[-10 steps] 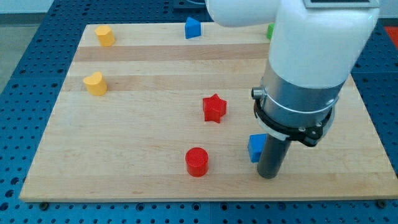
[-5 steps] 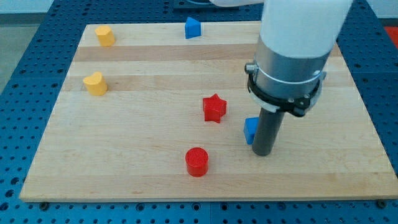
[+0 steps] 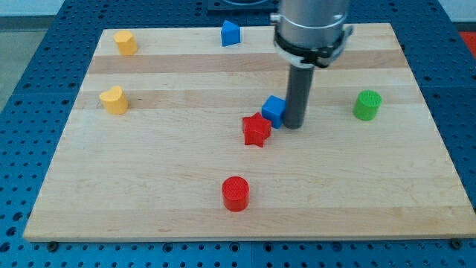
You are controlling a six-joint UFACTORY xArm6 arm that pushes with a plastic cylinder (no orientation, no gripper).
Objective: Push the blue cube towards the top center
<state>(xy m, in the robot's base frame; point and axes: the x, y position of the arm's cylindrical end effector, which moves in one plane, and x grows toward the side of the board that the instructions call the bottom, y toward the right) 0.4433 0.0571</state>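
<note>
The blue cube (image 3: 273, 110) sits near the middle of the wooden board (image 3: 163, 171), touching the upper right of the red star (image 3: 256, 129). My tip (image 3: 293, 124) stands right against the cube's right side, at its lower right. The dark rod rises from there into the arm at the view's top.
A second blue block (image 3: 230, 33) lies at the view's top centre. Two yellow blocks lie at the left, one at the top left (image 3: 126, 42) and one below it (image 3: 114, 100). A red cylinder (image 3: 236, 193) is at the bottom centre. A green cylinder (image 3: 367, 105) is at the right.
My tip has moved up and to the left, pushing the blue cube from the lower right up against the red star. The arm no longer hides the green cylinder.
</note>
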